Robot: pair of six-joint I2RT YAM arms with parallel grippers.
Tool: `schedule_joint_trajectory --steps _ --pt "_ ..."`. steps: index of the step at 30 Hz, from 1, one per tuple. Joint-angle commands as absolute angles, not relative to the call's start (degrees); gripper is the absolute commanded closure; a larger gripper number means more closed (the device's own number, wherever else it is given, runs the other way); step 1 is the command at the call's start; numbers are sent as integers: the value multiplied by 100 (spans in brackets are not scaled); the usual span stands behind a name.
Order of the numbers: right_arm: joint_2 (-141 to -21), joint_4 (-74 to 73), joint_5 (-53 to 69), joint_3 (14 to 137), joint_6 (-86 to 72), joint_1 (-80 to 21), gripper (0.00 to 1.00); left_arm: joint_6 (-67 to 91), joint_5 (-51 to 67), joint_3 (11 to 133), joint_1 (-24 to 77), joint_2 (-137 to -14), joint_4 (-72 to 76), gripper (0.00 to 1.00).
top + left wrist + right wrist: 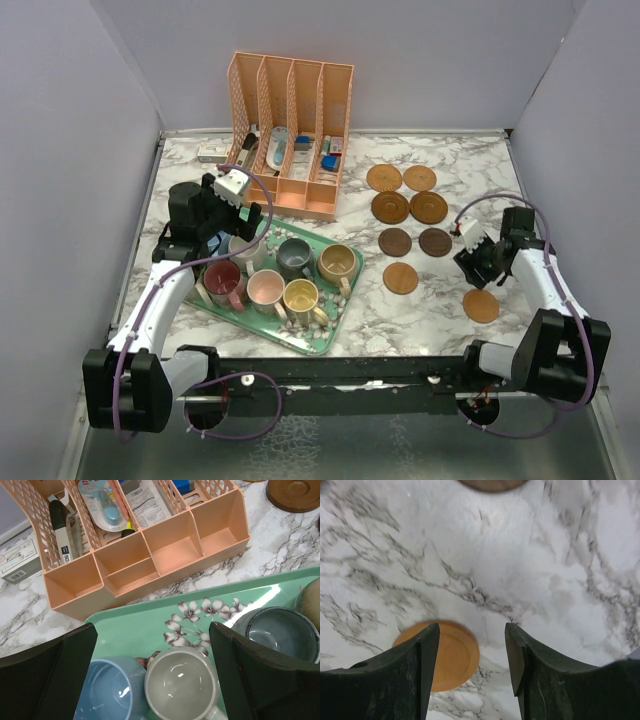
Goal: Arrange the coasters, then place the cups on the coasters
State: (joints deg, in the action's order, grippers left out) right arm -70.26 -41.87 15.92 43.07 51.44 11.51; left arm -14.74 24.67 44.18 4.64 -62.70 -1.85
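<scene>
The left pincer (152, 630) hangs over the green tray (130, 630) with its two fingers spread wide and nothing between them. Directly below its gap stands the cream cup (181, 682). The blue cup (107, 690) is beside it, partly under the pincer's left finger, and the grey-blue cup (282, 630) is partly behind the right finger. Ahead of this pincer, beyond the tray's edge, is the peach organiser (165, 545).

The right pincer (472, 630) is low over the marble table (520, 555). Its fingers are apart and pinch nothing (only bare marble and part of a coaster show between them). One orange coaster (452, 655) lies flat under it, partly covered by its left finger. Farther ahead of it, the edge of a darker coaster (490, 484) shows. The other coasters (410, 207) lie mostly in pairs well to its left.
</scene>
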Motion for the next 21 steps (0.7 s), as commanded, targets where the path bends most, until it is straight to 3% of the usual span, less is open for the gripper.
schedule_joint_trajectory --steps 1,12,21 --pt "-7185 -4508 1448 4052 5868 1621 44 -1600 2666 4423 499 -6107 -192 1" --pt "-7260 -4223 1125 3661 6214 1951 44 -1637 2761 4377 501 -6130 -209 1" --pt "-7359 -4179 1998 3693 6079 1942 45 -1654 2804 4356 499 -6144 -193 1"
